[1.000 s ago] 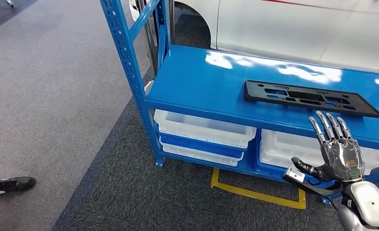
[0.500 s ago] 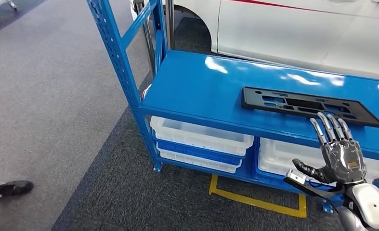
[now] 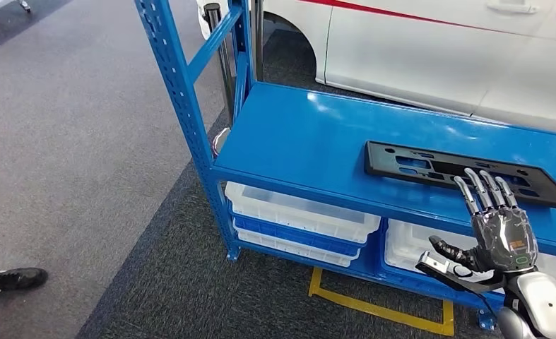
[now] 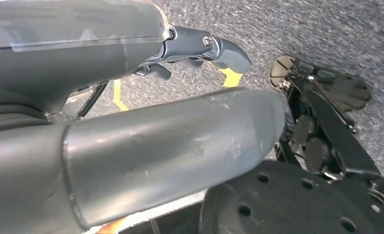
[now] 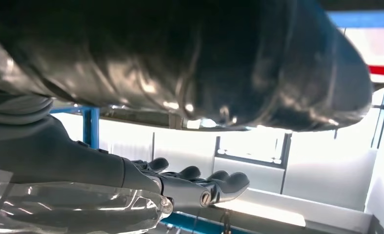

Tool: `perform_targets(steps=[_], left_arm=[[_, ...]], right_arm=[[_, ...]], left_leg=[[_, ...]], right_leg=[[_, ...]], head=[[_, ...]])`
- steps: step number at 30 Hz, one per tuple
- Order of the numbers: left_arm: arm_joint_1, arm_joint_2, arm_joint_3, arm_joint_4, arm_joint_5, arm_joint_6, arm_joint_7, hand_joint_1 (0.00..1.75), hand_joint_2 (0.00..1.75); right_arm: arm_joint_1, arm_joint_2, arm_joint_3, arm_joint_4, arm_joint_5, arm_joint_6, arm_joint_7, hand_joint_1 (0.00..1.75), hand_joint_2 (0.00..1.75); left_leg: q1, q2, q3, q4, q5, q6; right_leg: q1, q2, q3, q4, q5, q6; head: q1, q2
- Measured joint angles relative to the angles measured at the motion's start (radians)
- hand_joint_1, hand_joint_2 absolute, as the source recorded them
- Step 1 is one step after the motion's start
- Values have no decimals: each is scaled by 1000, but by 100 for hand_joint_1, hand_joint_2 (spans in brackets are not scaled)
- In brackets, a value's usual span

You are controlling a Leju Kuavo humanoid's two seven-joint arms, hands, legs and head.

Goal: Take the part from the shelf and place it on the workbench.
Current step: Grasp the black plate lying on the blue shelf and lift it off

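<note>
Here, the flat black plastic part (image 3: 465, 173), a long rectangular panel pierced with cut-outs, is lying on the glossy blue metal shelf (image 3: 310, 145). The right robot hand (image 3: 499, 229) is hovering at the shelf's front edge, fingers extended and grasping nothing. The left robot hand (image 4: 199, 51) is hanging curled above speckled grey carpet, gripping nothing.

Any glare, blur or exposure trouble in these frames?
Head view: sharp, with mild ceiling-light glare on the blue shelf top; the black part reads clearly. Left wrist view: the floor is motion-blurred. Right wrist view: bright background washes out, leaving the right hand dark.
</note>
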Motion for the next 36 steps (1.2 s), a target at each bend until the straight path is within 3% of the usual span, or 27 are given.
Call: perform_targets(steps=[3,5,7,9,10,11,13,14,18,20,21,23,24,25,26,28,29,32,34,36], left_arm=[[-1,0,0,0,0,0,0,0,0],[-3,1,0,0,0,0,0,0,0],[-3,1,0,0,0,-2,0,0,0],[-1,1,0,0,0,-5,1,0,0],[1,1,0,0,0,-6,2,0,0],[3,1,0,0,0,-6,3,0,0],[6,1,0,0,0,-6,6,0,0],[6,1,0,0,0,-6,7,0,0],[8,1,0,0,0,-5,11,0,0],[8,-1,0,0,1,-4,14,0,0],[8,-1,0,0,2,-4,16,0,0],[9,-2,1,0,3,-3,21,0,0],[9,-3,1,0,4,-2,26,0,0],[10,-4,1,0,4,-1,30,0,0],[10,-6,2,0,4,0,35,0,0],[13,-8,5,0,6,1,43,0,0],[13,-9,6,0,7,2,48,0,0],[15,-13,12,0,10,7,69,0,0],[16,-16,15,0,13,11,78,0,0],[17,-17,17,0,14,12,80,0,0]], right_arm=[[-1,-1,0,0,0,0,0,0,0],[-2,-1,0,-1,0,1,0,0,0],[-2,-1,0,-1,-4,14,4,0,0],[-2,-1,-1,-1,-10,36,8,0,0],[-2,-1,-1,-1,-14,45,9,0,0],[-2,-1,-3,-1,-16,50,9,0,0],[-2,-2,-7,-2,-20,55,9,0,0],[-3,-3,-8,-3,-21,56,9,0,0],[-2,-5,-14,-4,-21,60,9,0,0],[-4,-9,-15,-5,-21,64,8,0,0],[-4,-10,-16,-5,-21,68,8,0,0],[-1,-11,-14,-3,-21,78,7,0,0],[3,-11,-13,-1,-20,83,6,0,0],[6,-11,-11,0,-20,86,5,0,0],[7,-11,-10,2,-20,88,4,0,0],[7,-11,-8,4,-20,91,4,0,0],[6,-12,-8,5,-20,94,4,0,0],[4,-15,-3,12,-22,105,-1,0,0],[3,-16,2,18,-27,111,-5,0,0],[2,-16,7,22,-37,121,-12,0,0]], left_leg=[[0,1,3,6,-12,-14],[1,5,-19,63,-44,-24],[4,8,-89,195,-98,-31],[6,8,-158,298,-117,-34],[6,8,-168,295,-95,-33],[6,8,-157,251,-53,-30],[4,9,-108,117,30,-20],[1,9,-87,66,48,-15],[-2,8,-64,20,45,0],[3,8,-49,0,49,11],[4,9,-42,-7,50,16],[2,9,-35,-10,44,23],[1,8,-30,-10,40,25],[0,7,-24,-10,35,25],[-1,6,-17,-9,28,25],[-2,4,-2,-6,13,20],[-3,3,2,-1,5,15],[-6,2,1,5,-8,0],[-6,5,0,14,-19,-10],[-3,7,-33,88,-55,-22]], right_leg=[[0,1,4,-5,-9,-20],[-4,-2,14,-11,-14,-33],[-3,-6,23,-13,-21,-42],[-2,-7,32,-12,-29,-44],[-2,-7,38,-12,-34,-43],[-2,-6,47,-12,-40,-42],[-1,-5,64,-13,-53,-36],[1,-5,69,-13,-58,-31],[2,-5,76,-23,-64,-9],[1,-4,63,12,-87,-2],[0,-3,38,61,-111,0],[2,-2,-41,193,-158,3],[2,-2,-73,238,-162,4],[2,-2,-90,248,-145,5],[2,-2,-87,219,-108,4],[3,-2,-44,98,-21,-1],[5,-2,-22,44,0,-5],[13,1,-3,-6,-5,-18],[8,2,4,-12,-8,-28],[1,-1,17,-20,-12,-39]], head=[[-1,0],[-2,0],[-3,0],[-3,0],[-3,0],[-3,0],[-3,0],[-3,0],[-2,0],[-1,0],[0,0],[0,0],[0,0],[0,0],[0,0],[1,0],[0,0],[0,0],[0,0],[-1,0]])
